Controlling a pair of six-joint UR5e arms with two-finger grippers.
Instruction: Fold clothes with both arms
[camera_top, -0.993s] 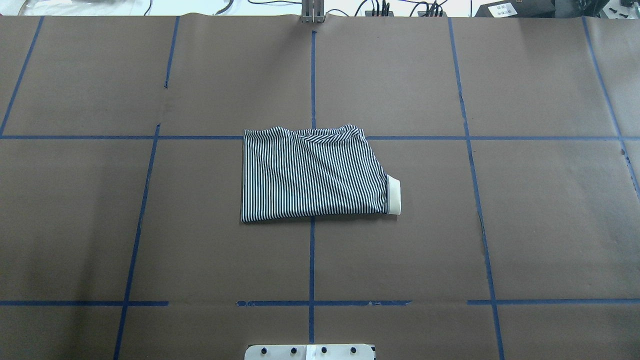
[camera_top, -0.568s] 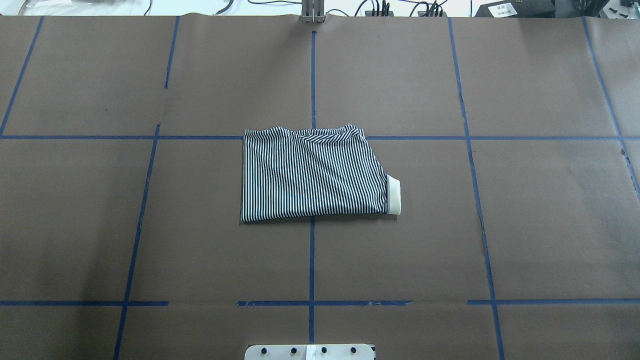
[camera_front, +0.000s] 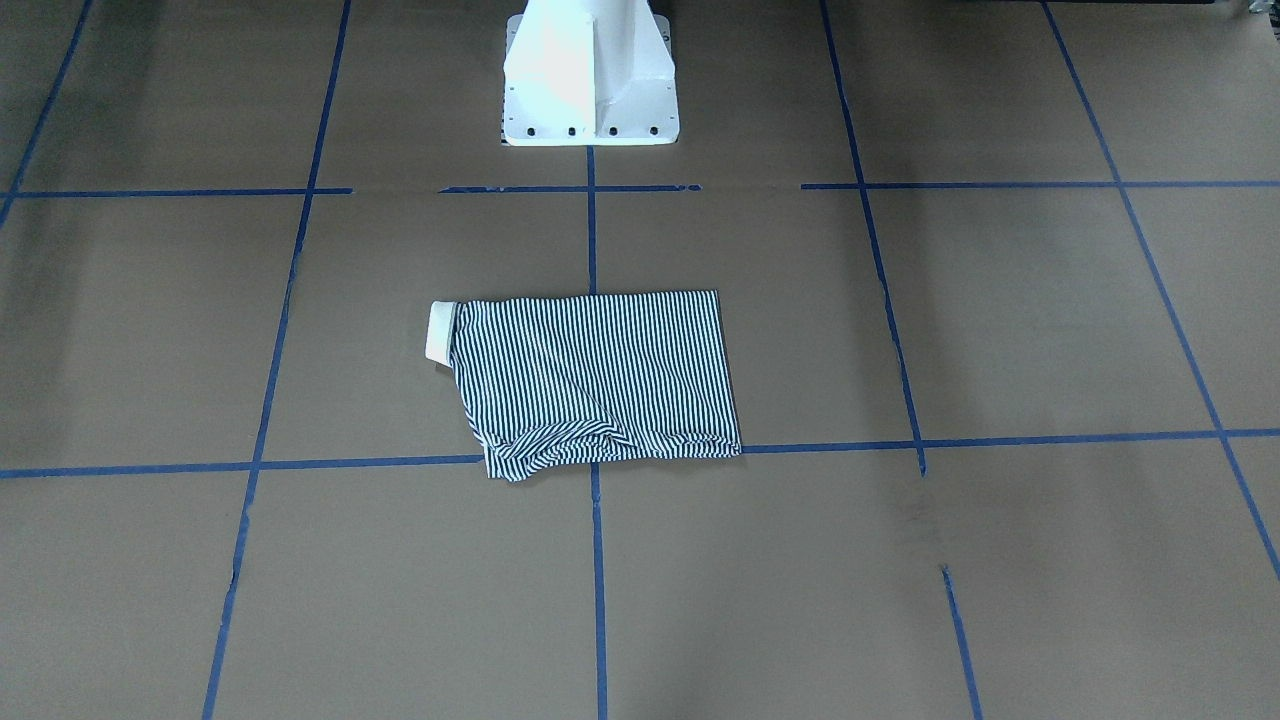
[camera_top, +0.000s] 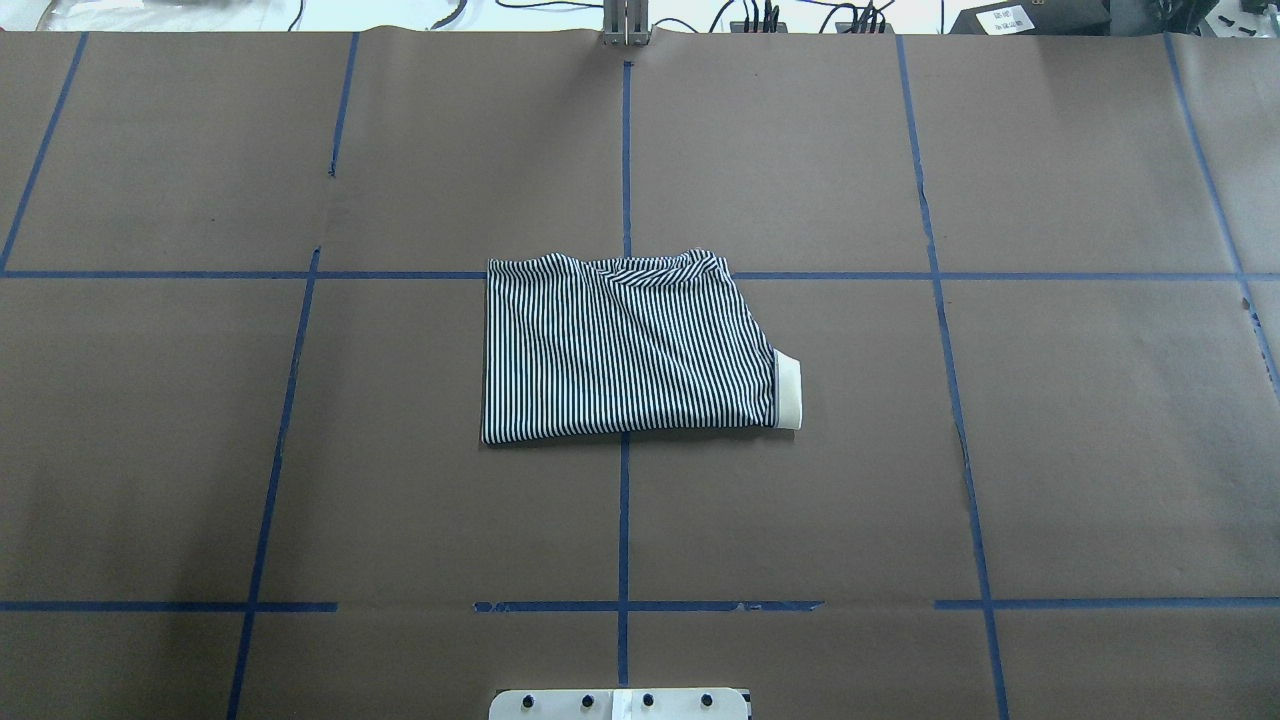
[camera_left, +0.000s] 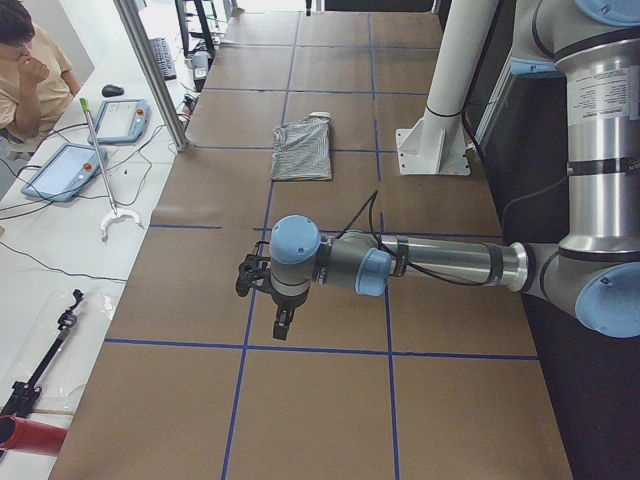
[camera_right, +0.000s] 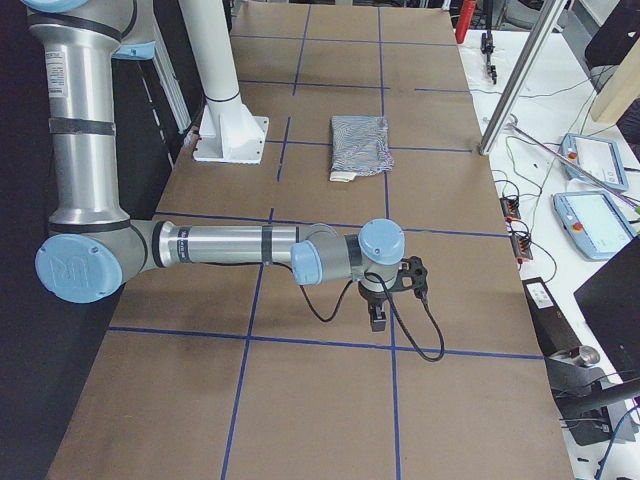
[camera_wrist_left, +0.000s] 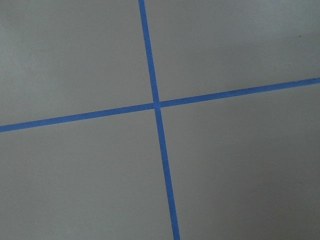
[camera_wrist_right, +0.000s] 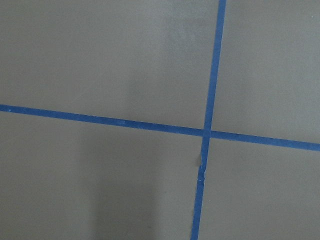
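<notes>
In the front view, one striped polo shirt (camera_front: 600, 375) lies folded in a flat block in the middle of the brown table (camera_front: 1000, 330). It sits on a crossing of the blue tape lines (camera_front: 880, 300). One cream piece (camera_front: 438, 330) sticks out at its side. One white pedestal (camera_front: 590, 80) stands behind the shirt, well apart from it.

From overhead, brown paper shows on every side of the shirt. The cream piece is on the robot's right side. Some cables (camera_top: 800, 15) lie past the far edge.

In the left side view, the left arm (camera_left: 440, 262) reaches out low over the table. It is well apart from the shirt. The left gripper (camera_left: 283, 325) points down. I cannot tell if its fingers are wide or narrow. One person (camera_left: 25, 70) sits at a white desk (camera_left: 40, 230) with two tablets (camera_left: 60, 170).

In the right side view, the right arm (camera_right: 230, 245) also reaches out low, far from the shirt. The right gripper (camera_right: 378, 315) points down. I cannot tell how its fingers stand either.

Each wrist view shows only brown paper and one tape crossing.
</notes>
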